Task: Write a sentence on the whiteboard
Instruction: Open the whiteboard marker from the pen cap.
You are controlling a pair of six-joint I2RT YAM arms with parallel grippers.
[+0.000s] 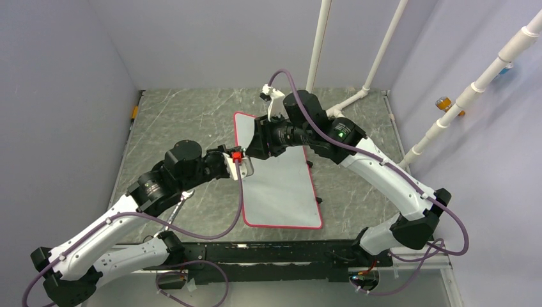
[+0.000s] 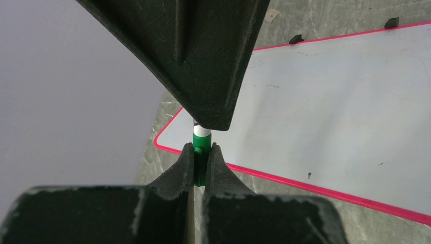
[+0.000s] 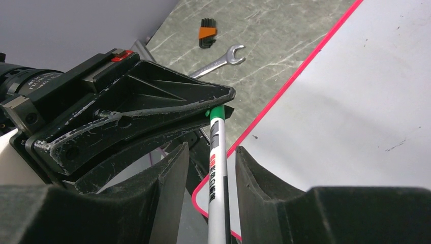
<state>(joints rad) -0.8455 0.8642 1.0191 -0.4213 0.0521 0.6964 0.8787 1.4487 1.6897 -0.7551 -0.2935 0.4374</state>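
Observation:
The whiteboard (image 1: 281,192) lies flat mid-table, white with a thin red rim. It also shows in the left wrist view (image 2: 330,101) and the right wrist view (image 3: 356,101). Its surface bears only tiny specks; no green sentence shows. My left gripper (image 1: 241,163) (image 2: 202,148) is shut on the green cap end of a white marker (image 2: 202,133) above the board's left edge. My right gripper (image 1: 259,146) (image 3: 212,147) faces it, jaws open around the marker barrel (image 3: 217,132) with a gap on each side. In the left wrist view, one of its fingers (image 2: 203,51) hides most of the barrel.
A silver wrench (image 3: 218,61) and a small orange and black tool (image 3: 206,33) lie on the grey marbled table left of the board. White pipes (image 1: 377,57) stand at the back right. Grey walls enclose the table.

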